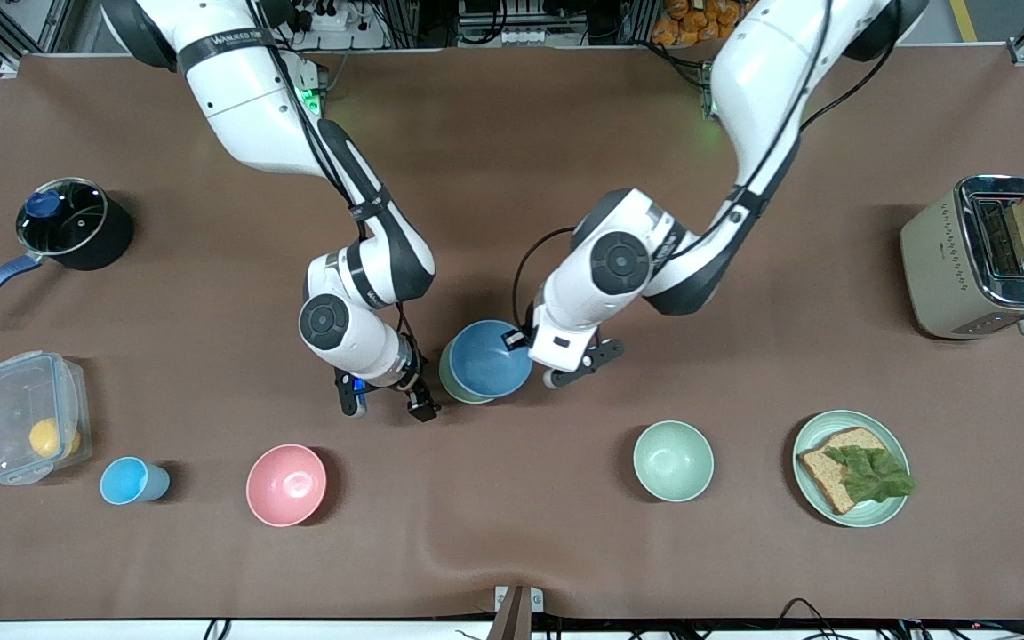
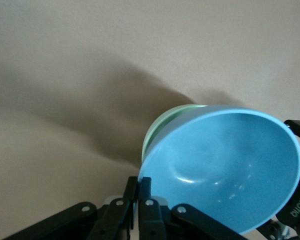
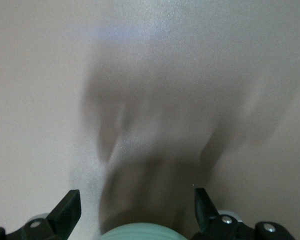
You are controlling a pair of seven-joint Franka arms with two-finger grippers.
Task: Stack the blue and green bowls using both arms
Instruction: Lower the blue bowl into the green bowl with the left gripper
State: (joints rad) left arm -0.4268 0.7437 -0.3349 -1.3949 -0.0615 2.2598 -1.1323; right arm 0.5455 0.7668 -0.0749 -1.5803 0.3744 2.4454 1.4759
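The blue bowl [image 1: 487, 360] is held tilted above the green bowl [image 1: 446, 377], whose rim shows only as a thin edge beside it, at the middle of the table. My left gripper [image 1: 519, 345] is shut on the blue bowl's rim. In the left wrist view its fingers [image 2: 139, 182] pinch the rim of the blue bowl [image 2: 225, 170], with the green bowl [image 2: 162, 122] showing under it. My right gripper [image 1: 388, 404] is open and empty beside the bowls, toward the right arm's end. In its wrist view the gripper [image 3: 135, 202] stands wide open, with the green bowl's edge [image 3: 140, 232] just in view.
A pink bowl [image 1: 286, 484], a light-blue cup [image 1: 132, 480], a pale mint bowl [image 1: 673, 460] and a plate [image 1: 892, 514] holding a sandwich lie nearer the front camera. A plastic box [image 1: 28, 418], a pot [image 1: 68, 222] and a toaster [image 1: 983, 258] stand at the table's ends.
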